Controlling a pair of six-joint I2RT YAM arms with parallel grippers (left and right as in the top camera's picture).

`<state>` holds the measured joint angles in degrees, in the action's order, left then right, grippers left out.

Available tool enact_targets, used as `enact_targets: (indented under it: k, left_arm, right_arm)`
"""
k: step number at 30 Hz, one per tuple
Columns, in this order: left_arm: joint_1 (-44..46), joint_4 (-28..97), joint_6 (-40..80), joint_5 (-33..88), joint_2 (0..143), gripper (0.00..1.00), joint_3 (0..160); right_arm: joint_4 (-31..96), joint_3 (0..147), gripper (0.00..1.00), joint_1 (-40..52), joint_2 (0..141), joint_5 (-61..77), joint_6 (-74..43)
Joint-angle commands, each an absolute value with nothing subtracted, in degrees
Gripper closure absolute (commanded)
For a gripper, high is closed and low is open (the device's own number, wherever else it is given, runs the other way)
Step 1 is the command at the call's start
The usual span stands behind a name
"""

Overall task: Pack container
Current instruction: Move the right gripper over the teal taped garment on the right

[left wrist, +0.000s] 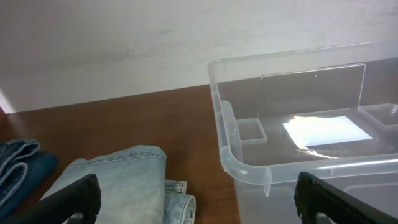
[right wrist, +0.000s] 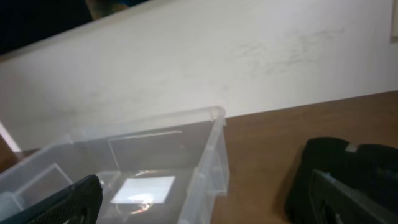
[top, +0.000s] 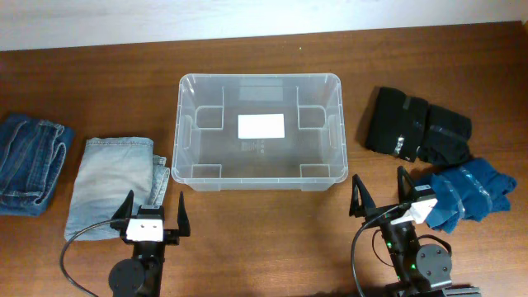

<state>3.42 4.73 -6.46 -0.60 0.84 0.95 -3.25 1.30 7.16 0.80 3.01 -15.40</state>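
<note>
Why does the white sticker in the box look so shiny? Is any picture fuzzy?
Left wrist view: light glares off the white sticker seen through the clear box. Right wrist view: soft and hazy, the black clothes blurred. Overhead view: sharp and evenly lit.
</note>
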Motion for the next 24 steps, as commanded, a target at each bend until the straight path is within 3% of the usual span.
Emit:
enact_targets:
  k: [1,10,24]
  left_arm:
    - [3.16,4.73,-7.38,-0.19,0.34,0.01,0.51]
    - [3.16,4.73,-7.38,-0.19,0.34,0.01,0.51]
    - [3.16,4.73,-7.38,-0.19,0.34,0.01,0.51]
  right_arm:
    - [-1.52,7.64,0.02,6.70,0.75,3.36,-17.69]
    - [16.19,34.28,0.01,6.66,11.86,-7.60,-17.67]
    - [46.54,75.18,0.02,6.61,48.36,-12.49,-13.56]
